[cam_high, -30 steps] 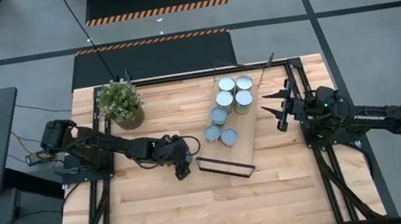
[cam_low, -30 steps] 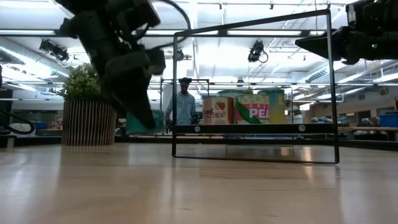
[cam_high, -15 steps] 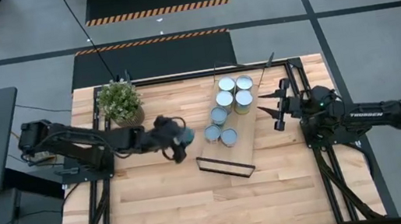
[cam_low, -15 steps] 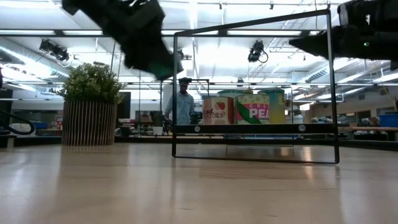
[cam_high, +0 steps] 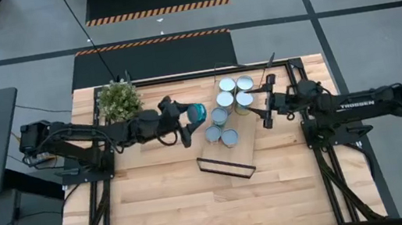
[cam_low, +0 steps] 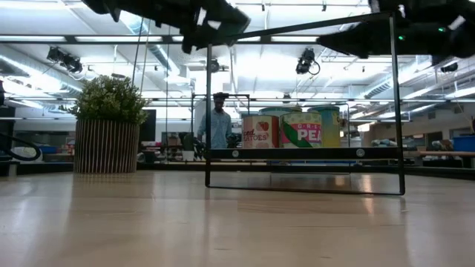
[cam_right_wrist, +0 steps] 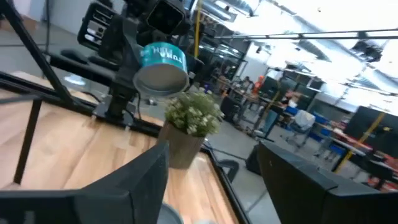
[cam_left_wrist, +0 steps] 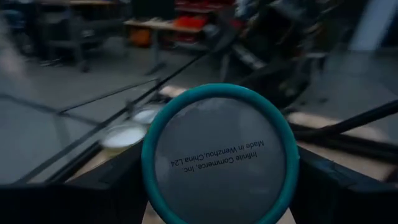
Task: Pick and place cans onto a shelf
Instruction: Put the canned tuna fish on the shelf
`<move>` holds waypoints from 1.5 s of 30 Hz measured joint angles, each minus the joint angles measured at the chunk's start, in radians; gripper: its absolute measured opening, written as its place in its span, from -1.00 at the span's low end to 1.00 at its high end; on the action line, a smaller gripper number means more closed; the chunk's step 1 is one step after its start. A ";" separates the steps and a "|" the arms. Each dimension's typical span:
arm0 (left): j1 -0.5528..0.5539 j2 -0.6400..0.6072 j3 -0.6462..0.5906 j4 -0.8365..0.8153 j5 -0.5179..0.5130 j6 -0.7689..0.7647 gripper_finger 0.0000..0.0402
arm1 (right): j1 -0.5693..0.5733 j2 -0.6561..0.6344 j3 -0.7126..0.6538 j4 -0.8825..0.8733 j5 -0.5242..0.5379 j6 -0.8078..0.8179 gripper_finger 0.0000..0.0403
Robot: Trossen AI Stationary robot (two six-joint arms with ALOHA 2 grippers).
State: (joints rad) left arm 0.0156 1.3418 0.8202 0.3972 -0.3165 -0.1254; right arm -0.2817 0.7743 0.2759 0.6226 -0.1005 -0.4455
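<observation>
Presently catalogued, by position on the table [cam_high: 159, 205]:

Left gripper [cam_high: 188, 120]: raised above the tabletop, just beside the near-left edge of the shelf [cam_high: 243, 144]; fingers clamped on either side of a teal can [cam_high: 196, 113], which is carried clear of the wood. In the left wrist view the teal can [cam_left_wrist: 219, 163] fills the middle, its grey end facing the camera between the two dark fingers [cam_left_wrist: 112, 186], small print legible on it.

Right gripper [cam_high: 266, 105]: held in the air at the shelf's right edge, well above the stored cans; fingers spread apart with nothing between them. The right wrist view shows the fingers [cam_right_wrist: 118, 186] parted and, farther off, the other arm holding the teal can [cam_right_wrist: 161, 67] aloft.

Shelf: light-wood board with black wire ends, lying angled across the table's middle. Seven cans [cam_high: 227, 85] stand on it, mostly in pairs, pale tops up. In the low view the shelf frame [cam_low: 393, 111] stands upright, with labelled cans [cam_low: 300, 130] visible through it.

Potted plant [cam_high: 119, 102]: far-left part of the table, beside the left arm.

Person [cam_low: 218, 122]: standing in the room behind the table.
</observation>
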 joint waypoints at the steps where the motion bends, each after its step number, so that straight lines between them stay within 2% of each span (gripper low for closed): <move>1: 0.005 0.000 0.000 0.017 0.025 -0.003 0.48 | 0.000 0.030 0.019 0.003 -0.010 0.005 0.28; 4: 0.009 0.000 0.000 0.047 0.070 0.005 0.48 | 0.001 0.119 0.057 0.000 -0.045 0.025 0.34; 8: 0.002 0.015 0.000 0.022 0.102 -0.014 0.48 | 0.003 0.185 0.062 0.005 -0.027 0.022 0.36; 19: 0.014 0.151 0.031 -0.020 0.193 -0.228 0.48 | 0.008 0.202 0.063 0.008 -0.026 -0.067 0.36; 23: 0.017 0.193 0.073 -0.031 0.242 -0.249 0.48 | 0.013 0.226 0.063 0.020 -0.029 -0.117 0.36; 30: 0.049 0.199 0.118 -0.029 0.246 -0.265 0.48 | 0.060 0.263 0.071 0.120 -0.076 -0.150 0.30; 35: 0.043 0.199 0.123 -0.005 0.220 -0.158 0.48 | 0.075 0.306 0.070 0.139 -0.001 -0.201 0.28; 40: 0.008 0.212 0.123 0.119 0.122 0.028 0.48 | 0.072 0.322 0.070 0.160 0.030 -0.259 0.33; 43: 0.007 0.236 0.123 0.211 0.115 0.062 0.48 | 0.079 0.321 0.070 0.178 0.037 -0.342 0.39; 45: 0.007 0.256 0.123 0.267 0.114 0.065 0.48 | 0.089 0.320 0.070 0.213 0.083 -0.370 0.42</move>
State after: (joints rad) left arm 0.0223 1.5982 0.9432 0.6638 -0.2024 -0.0603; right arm -0.1931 1.0948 0.3458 0.8352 -0.0177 -0.8154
